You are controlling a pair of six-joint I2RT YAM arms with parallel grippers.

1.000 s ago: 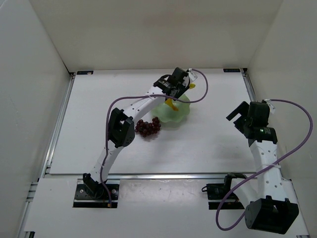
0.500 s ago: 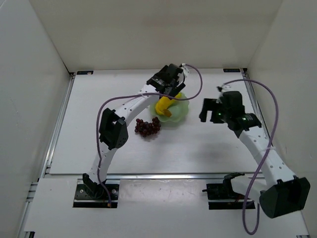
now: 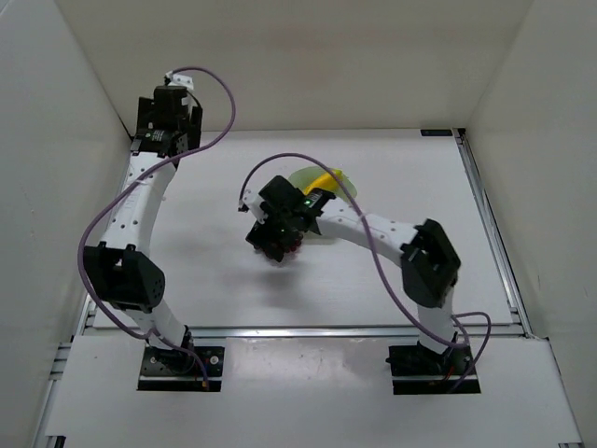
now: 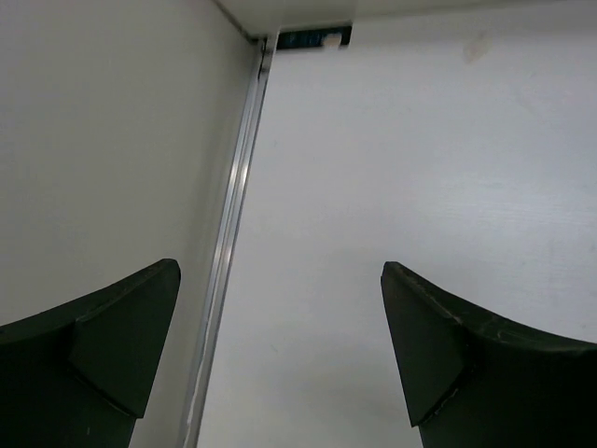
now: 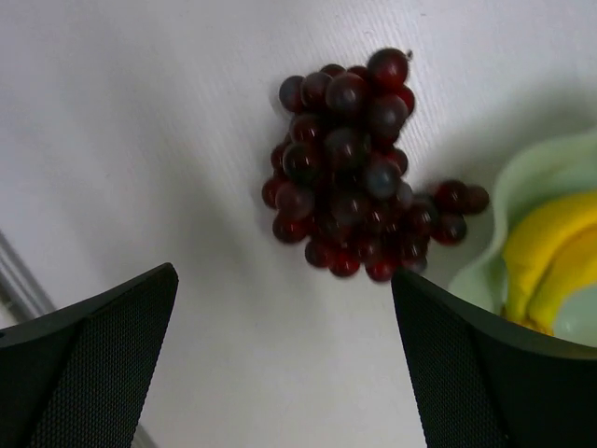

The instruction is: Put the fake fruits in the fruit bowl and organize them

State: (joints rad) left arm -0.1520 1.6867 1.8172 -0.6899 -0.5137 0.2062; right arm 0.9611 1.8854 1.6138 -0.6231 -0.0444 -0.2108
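The grapes, a dark purple-red cluster, lie on the white table just beside the fruit bowl, whose pale green wavy rim shows at the right. The yellow banana rests inside the bowl. My right gripper hovers open over the table just short of the grapes, touching nothing. From above, the right gripper covers most of the grapes, and the banana and bowl peek out behind the arm. My left gripper is open and empty, far off at the back left corner.
A metal rail runs along the left wall under the left gripper, with a black corner bracket at the back. White walls enclose the table on the left, back and right. The right arm's purple cable arcs over the bowl.
The left gripper opened, left the banana in the bowl and pulled back to the back left corner. The right arm swung left across the table to hover over the grapes.
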